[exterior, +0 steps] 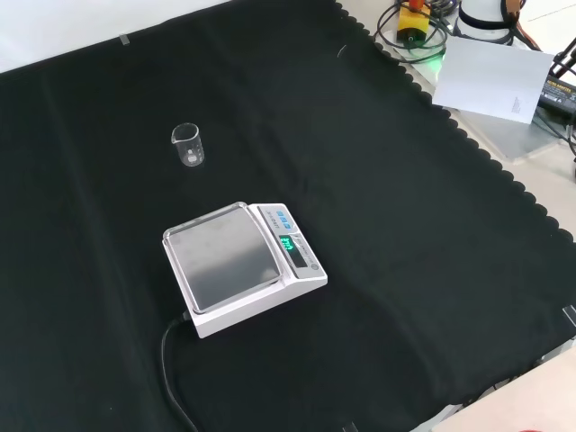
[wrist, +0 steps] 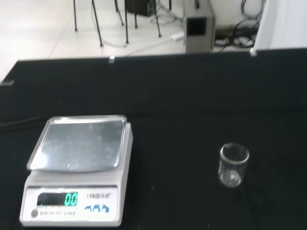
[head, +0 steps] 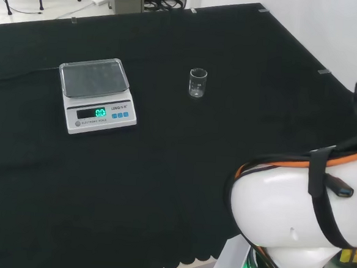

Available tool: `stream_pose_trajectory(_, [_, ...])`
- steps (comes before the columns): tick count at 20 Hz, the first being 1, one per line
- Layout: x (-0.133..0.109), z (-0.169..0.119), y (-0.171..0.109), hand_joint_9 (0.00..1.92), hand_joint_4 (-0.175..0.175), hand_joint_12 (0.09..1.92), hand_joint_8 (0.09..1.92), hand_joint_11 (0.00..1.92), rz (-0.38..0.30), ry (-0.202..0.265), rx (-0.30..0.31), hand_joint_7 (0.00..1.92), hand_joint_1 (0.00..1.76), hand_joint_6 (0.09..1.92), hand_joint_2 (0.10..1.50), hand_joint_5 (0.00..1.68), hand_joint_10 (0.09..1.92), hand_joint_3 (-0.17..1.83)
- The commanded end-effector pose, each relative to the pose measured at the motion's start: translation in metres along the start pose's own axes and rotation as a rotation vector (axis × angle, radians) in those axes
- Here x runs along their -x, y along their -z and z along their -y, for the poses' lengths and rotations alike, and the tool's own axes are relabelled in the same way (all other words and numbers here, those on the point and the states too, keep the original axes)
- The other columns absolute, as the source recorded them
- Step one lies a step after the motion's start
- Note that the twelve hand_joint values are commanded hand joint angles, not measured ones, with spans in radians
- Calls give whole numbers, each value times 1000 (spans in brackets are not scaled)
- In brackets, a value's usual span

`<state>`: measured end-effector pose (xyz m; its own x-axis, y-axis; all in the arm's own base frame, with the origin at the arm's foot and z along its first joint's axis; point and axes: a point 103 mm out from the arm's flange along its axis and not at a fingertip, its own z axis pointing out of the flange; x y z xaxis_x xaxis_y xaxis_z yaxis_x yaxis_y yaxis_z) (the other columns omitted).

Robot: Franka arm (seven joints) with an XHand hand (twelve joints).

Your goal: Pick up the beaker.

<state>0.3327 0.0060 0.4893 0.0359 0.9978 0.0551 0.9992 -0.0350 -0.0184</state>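
Black cloth (head: 162,188): upright beaker (head: 197,83) (clear glass) beside scale (head: 98,96).

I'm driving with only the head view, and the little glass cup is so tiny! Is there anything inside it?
Observer: The wrist view shows the beaker close up. It looks empty and stands upright on the cloth.
Operator: What's behind the scale? I see something dark.
Observer: In the front view a black cable leaves the scale and trails across the cloth.
Operator: Is something sitting on the scale?
Observer: No, the wrist view shows its metal pan bare.
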Motion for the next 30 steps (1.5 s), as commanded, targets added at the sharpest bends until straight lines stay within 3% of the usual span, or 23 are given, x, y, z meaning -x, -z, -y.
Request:
stream_pose_trajectory(1, [0,-39,-51,581,-65,1414,736,264,-65,37,-25,371,604,505,1170,335,769,-175])
stream_pose_trajectory(13, [13,-95,-127,514,-63,1420,750,237,-73,-3,-153,331,643,497,1122,312,803,-175])
stream_pose_trajectory(22, [39,-141,-151,523,-68,1419,759,248,-56,-81,-163,341,668,509,1123,321,813,-175])
stream_pose_trajectory(25, [47,-149,-161,509,-68,1416,755,246,-53,-103,-218,326,678,507,1115,312,810,-175])
stream_pose_trajectory(27, [51,-154,-167,370,-60,1436,753,189,-41,-113,-286,204,681,458,1076,236,841,-175])
stream_pose_trajectory(28, [53,-156,-170,249,-46,1456,694,134,-35,-116,-315,117,677,380,1041,155,868,-175])
stream_pose_trajectory(30, [56,-163,-178,71,-22,1461,313,39,-29,-123,-360,29,666,128,952,45,772,-153])
